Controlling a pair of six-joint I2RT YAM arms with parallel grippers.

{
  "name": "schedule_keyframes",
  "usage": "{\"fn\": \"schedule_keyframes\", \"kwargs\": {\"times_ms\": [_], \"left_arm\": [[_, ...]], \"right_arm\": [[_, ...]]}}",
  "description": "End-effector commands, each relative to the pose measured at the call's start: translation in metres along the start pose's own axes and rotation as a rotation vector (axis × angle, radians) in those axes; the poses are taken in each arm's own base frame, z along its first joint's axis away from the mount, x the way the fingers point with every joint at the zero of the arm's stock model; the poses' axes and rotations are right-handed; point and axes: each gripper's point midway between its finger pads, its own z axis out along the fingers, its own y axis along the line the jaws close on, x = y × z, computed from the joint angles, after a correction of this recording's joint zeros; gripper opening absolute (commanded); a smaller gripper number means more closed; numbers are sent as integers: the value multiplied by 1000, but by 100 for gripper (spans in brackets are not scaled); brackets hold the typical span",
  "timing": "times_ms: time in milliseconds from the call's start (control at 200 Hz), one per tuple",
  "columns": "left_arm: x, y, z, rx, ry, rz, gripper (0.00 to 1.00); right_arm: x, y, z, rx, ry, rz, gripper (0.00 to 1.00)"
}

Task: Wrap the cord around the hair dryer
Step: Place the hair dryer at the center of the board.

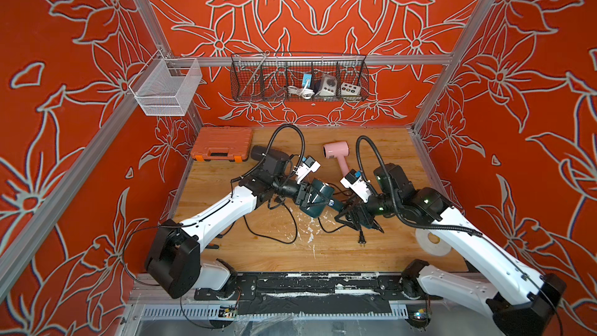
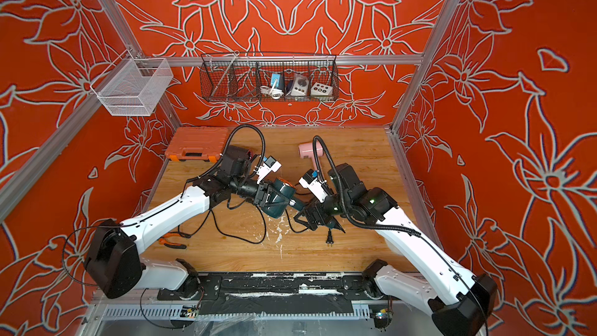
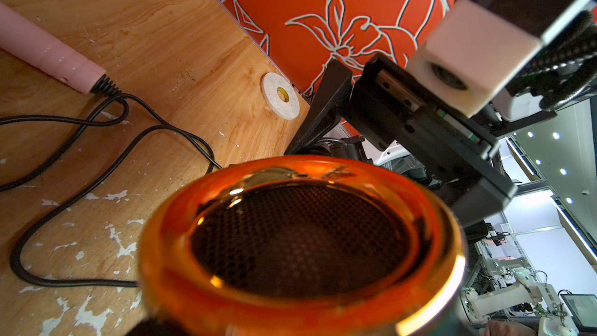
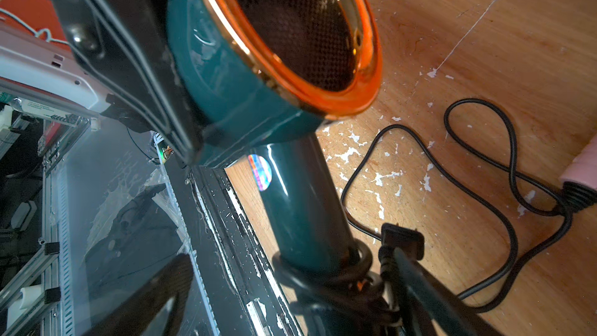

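Dryer (image 1: 324, 190) at middle of bench (image 1: 387, 143), head pinched by left hand (image 1: 309, 196). Handle (image 4: 300, 202) runs rightward between right hand's (image 1: 359, 224) spread fingers (nearer arm). Cord (image 4: 323, 274) loops handle's end; wrapping likely falls to right.

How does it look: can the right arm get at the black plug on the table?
Probably yes. The right end effector stands open just beside the plug, which lies on the bare table. Only the handle of the teal hair dryer, held by the left end effector, is close.
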Motion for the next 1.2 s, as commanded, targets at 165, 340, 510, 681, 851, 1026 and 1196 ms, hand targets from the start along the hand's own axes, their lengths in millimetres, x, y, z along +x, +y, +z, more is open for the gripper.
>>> {"fn": "schedule_keyframes", "kwargs": {"times_ms": [165,340,510,681,851,1026,1196], "left_arm": [[-27,-20,-7,48,-48,101,0],[-26,-20,-6,49,-46,96,0],[-26,-21,-7,51,-47,99,0],[-26,-20,-7,49,-46,98,0],[-28,-21,-6,53,-46,97,0],[-31,-20,-7,36,-54,102,3],[-38,-22,-11,1,-78,126,74]], "right_arm": [[11,11,13,-75,48,-17,93],[9,14,18,-107,58,-27,82],[12,13,24,-122,77,-29,66],[13,10,25,-107,83,-34,40],[12,4,27,-73,77,-36,5],[10,-6,29,-26,63,-36,0],[9,-20,24,18,46,-18,0]]}}
